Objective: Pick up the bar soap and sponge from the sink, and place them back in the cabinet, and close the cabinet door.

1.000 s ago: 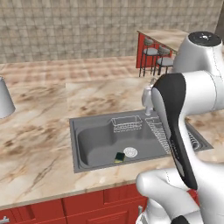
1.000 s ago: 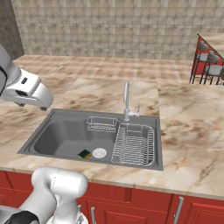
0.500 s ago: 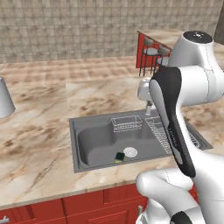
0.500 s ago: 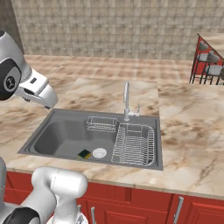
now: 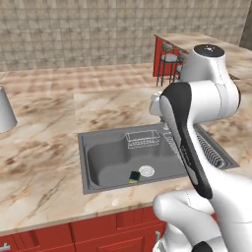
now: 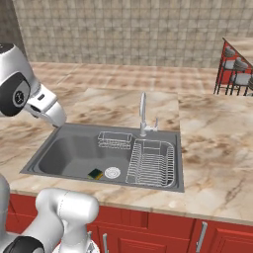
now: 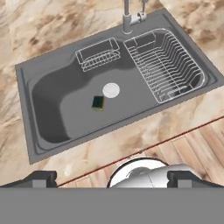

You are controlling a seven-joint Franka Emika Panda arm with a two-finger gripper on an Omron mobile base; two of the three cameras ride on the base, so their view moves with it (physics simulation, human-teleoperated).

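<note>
On the floor of the sink, just beside the round white drain and toward the near wall, lies the sponge, flat, dark green face up with a yellow edge showing along one side. The base views agree: sponge touching or nearly touching the drain, well apart from the wire rack at the right of the basin and the small wire basket at the far wall to the left of the tap. You have no bar soap to point to in these frames; I cannot tell where it lies. The gripper hangs high above the counter's near edge, fully released, its two fingertips spread wide and holding nothing. Judged from its look, the sponge will be light and soft, yielding under the pads rather than slipping, and not fragile. Take it across two opposite side edges, coming straight down, with the fingers reaching the steel floor on either side; a shallow pinch on so thin a pad may fold it or let it drop. Expect it to compress, so close well in. Keep the approach clear of the drain rim beside it, and note that the deep basin walls limit any tilted entry.
</note>
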